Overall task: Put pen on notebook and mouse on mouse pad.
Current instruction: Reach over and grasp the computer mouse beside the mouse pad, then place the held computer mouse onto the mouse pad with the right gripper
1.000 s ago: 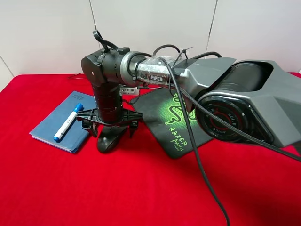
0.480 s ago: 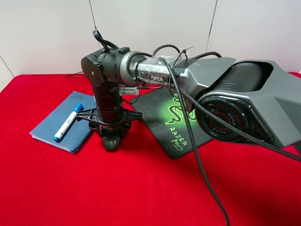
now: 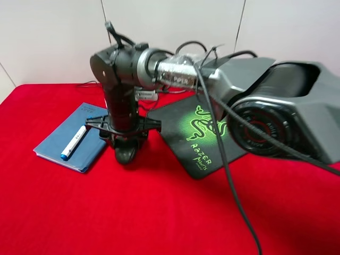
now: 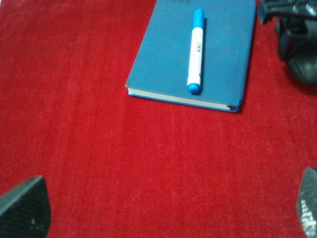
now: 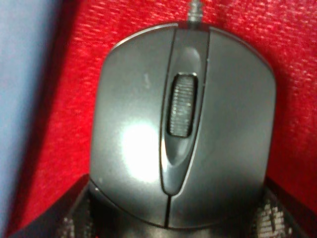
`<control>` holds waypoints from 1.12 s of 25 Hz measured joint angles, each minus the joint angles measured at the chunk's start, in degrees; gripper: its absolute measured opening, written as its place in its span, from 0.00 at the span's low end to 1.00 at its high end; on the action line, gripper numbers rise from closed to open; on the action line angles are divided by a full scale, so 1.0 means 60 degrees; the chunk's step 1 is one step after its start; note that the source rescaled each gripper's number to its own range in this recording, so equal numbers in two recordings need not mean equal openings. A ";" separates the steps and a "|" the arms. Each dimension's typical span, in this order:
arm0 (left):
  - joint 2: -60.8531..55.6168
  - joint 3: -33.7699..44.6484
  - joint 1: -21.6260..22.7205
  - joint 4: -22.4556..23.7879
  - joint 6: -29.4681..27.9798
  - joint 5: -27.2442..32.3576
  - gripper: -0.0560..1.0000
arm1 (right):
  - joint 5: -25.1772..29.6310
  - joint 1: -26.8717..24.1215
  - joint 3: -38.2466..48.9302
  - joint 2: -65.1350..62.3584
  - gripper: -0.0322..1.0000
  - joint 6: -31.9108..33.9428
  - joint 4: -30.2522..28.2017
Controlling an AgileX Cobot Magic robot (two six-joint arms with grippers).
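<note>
The dark grey mouse is just right of the notebook, and my right gripper comes down on it from above, shut on its sides. In the right wrist view the mouse fills the frame, with the right gripper at its rear. The white pen with the blue cap lies on the blue-grey notebook. The left wrist view shows the pen, the notebook and the mouse. My left gripper hangs open above bare cloth. The Razer mouse pad lies right of the mouse.
A red cloth covers the table, with a white wall behind. The right arm's bulky grey housing looms over the right side. Its black cable droops across the pad. The mouse's cord leads away from its front.
The mouse lay just right of the notebook. It is still under the right gripper. The right arm has risen a little. Pen and notebook have not moved.
</note>
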 joint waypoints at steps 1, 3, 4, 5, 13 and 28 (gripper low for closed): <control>0.0000 0.0000 0.0000 0.0000 0.0000 0.0000 1.00 | 0.0114 0.0000 0.0000 -0.0077 0.06 0.0000 -0.0026; 0.0000 0.0000 0.0000 0.0000 0.0000 0.0000 1.00 | 0.0208 0.0000 0.0000 -0.0252 0.06 0.0000 -0.0090; 0.0000 0.0000 0.0000 0.0000 0.0000 0.0000 1.00 | 0.0249 0.0000 0.0000 -0.0318 0.06 0.0000 -0.0119; 0.0000 0.0000 0.0000 0.0000 0.0000 0.0000 1.00 | 0.0286 0.0000 0.0000 -0.0416 0.06 -0.0009 -0.0170; 0.0000 0.0000 0.0000 0.0000 0.0000 0.0000 1.00 | 0.0331 -0.0100 0.0000 -0.1075 0.06 -0.0934 -0.0314; 0.0000 0.0000 0.0000 0.0000 0.0000 0.0000 1.00 | 0.0358 -0.1255 0.0000 -0.1382 0.06 -0.3831 0.0005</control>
